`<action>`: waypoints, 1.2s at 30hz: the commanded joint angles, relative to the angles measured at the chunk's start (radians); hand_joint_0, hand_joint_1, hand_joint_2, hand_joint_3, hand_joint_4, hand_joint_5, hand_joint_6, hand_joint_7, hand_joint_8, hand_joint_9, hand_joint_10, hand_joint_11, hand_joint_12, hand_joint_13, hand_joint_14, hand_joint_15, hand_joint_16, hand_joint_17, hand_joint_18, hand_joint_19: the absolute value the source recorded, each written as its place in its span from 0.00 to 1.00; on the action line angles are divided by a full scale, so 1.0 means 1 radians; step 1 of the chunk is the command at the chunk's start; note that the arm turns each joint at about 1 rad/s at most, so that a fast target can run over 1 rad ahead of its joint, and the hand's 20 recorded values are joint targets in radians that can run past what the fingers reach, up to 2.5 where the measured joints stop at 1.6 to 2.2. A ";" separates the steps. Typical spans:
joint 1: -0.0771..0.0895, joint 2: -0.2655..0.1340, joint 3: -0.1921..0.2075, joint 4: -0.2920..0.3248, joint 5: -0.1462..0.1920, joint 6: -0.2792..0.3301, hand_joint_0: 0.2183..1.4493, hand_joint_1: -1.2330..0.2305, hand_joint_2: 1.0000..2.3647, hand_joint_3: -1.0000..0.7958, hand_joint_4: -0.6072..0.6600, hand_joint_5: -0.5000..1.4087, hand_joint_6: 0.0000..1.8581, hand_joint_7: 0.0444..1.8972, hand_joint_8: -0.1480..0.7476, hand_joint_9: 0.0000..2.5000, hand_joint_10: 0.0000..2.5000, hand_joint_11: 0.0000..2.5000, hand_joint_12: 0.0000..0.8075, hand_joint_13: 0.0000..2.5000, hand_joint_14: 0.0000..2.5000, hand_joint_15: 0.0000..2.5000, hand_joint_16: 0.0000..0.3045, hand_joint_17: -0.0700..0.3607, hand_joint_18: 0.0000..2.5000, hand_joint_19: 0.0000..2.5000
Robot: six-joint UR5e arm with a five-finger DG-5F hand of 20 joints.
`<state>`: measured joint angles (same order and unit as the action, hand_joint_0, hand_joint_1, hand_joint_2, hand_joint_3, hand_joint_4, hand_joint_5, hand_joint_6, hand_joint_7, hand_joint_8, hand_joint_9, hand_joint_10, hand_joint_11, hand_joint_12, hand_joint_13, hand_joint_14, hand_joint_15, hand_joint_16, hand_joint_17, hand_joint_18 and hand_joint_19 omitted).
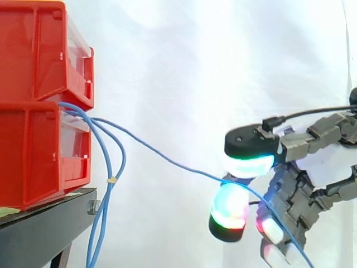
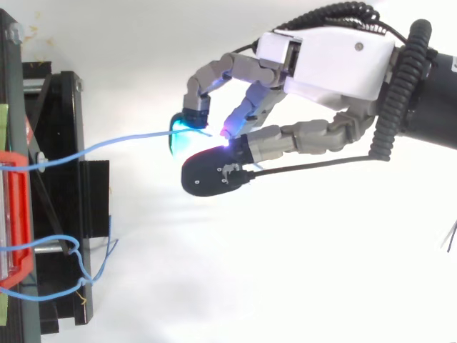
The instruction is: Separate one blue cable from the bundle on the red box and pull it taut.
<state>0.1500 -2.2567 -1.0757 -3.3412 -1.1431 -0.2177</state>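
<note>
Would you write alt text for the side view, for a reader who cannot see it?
The hand pinches one blue cable, holding it out from stacked red bins at left; other blue cables hang beside the stand.

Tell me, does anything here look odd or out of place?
Only that one blue cable runs sideways from the red bins into the robot hand, pinched there, while the other cables dangle in loops. Nothing looks damaged.

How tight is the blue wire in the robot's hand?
Nearly taut: the blue cable runs in one slightly sagging line from the red bins to the hand, which pinches it. The other blue cables hang loose.
</note>
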 commanded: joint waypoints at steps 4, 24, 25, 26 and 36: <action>0.011 0.000 0.000 -0.050 0.062 -0.094 0.26 0.42 0.00 0.30 0.58 0.19 0.42 0.45 0.43 0.42 0.01 0.21 0.42 0.35 0.01 0.19 0.15 0.41 0.30 0.22; 0.051 0.000 0.053 -0.057 0.085 -0.077 0.32 0.31 0.01 0.54 0.48 0.20 0.50 0.51 0.45 0.45 0.01 0.23 0.44 0.37 0.01 0.18 0.16 0.41 0.33 0.20; 0.054 0.000 0.053 -0.050 0.085 -0.068 0.32 0.30 0.01 0.55 0.47 0.20 0.50 0.52 0.45 0.45 0.01 0.22 0.44 0.37 0.01 0.19 0.16 0.41 0.33 0.20; 0.075 0.000 0.053 -0.024 0.089 -0.006 0.33 0.29 0.01 0.56 0.46 0.20 0.50 0.53 0.46 0.45 0.01 0.22 0.44 0.37 0.01 0.18 0.16 0.41 0.34 0.20; 0.097 0.000 0.053 -0.021 0.089 0.034 0.27 0.37 0.01 0.35 0.53 0.20 0.50 0.45 0.43 0.45 0.01 0.22 0.42 0.36 0.01 0.19 0.14 0.39 0.31 0.22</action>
<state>0.2433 -2.2563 -1.0232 -3.3650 -1.0539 -0.1914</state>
